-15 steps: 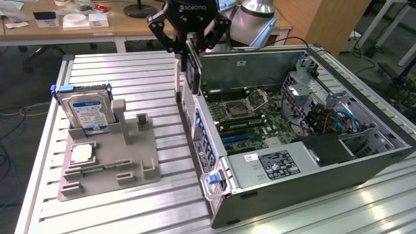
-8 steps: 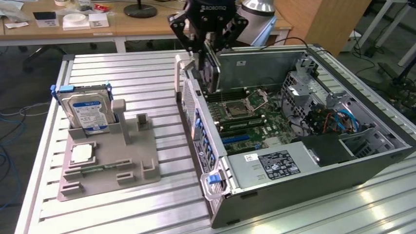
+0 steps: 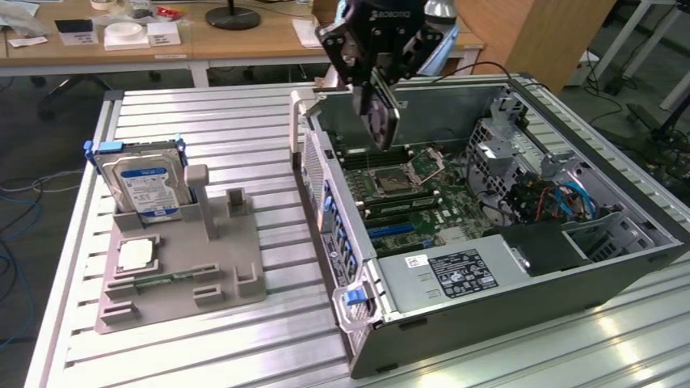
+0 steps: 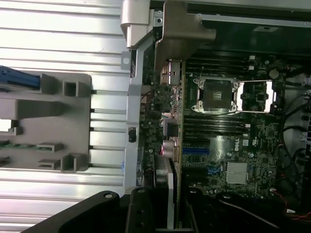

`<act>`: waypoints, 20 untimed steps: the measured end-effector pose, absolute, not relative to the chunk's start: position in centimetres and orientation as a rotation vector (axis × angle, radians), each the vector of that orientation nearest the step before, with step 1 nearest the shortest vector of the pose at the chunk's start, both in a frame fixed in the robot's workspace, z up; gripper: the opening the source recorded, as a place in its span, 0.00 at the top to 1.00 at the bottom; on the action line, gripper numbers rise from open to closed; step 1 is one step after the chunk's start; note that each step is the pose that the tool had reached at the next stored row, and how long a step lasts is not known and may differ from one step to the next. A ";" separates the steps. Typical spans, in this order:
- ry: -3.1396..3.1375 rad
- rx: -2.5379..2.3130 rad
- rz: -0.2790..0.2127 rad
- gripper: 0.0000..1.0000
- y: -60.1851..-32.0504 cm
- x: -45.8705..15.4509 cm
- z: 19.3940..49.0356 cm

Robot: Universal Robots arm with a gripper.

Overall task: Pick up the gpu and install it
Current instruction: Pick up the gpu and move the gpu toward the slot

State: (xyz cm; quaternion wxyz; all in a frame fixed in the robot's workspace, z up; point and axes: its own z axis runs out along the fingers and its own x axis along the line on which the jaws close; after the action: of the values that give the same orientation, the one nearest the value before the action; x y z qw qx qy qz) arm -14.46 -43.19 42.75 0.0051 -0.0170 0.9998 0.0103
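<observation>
Your tool (image 3: 377, 87) has its jaws set narrow, gripping the gpu (image 3: 385, 123) near its middle. The card hangs on edge below the tool, with its long axis about level and a long edge facing down at the motherboard (image 3: 415, 198). It is above the open computer case (image 3: 603, 271) and not seated. In the wrist view the gpu (image 4: 179, 121) is edge-on, a thin dark board with a bent silver metal bracket (image 4: 182, 29) at the top end. The board is flat and rectangular. The case is grey sheet metal. The surface (image 3: 216, 121) is ribbed aluminium. A moulded grey holder (image 3: 205, 279) stands well apart and carries a silver hard drive (image 3: 145, 184).
</observation>
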 end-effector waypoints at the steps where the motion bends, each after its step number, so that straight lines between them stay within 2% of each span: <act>1: 3.131 -0.054 0.032 0.72 -43.2 -14.0 42.7; 20: 3.131 -0.055 0.032 0.72 -43.2 -5.4 42.6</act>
State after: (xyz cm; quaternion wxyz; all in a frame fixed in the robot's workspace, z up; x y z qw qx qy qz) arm -5.36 -43.18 42.64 0.0051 -0.0174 0.9998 0.0103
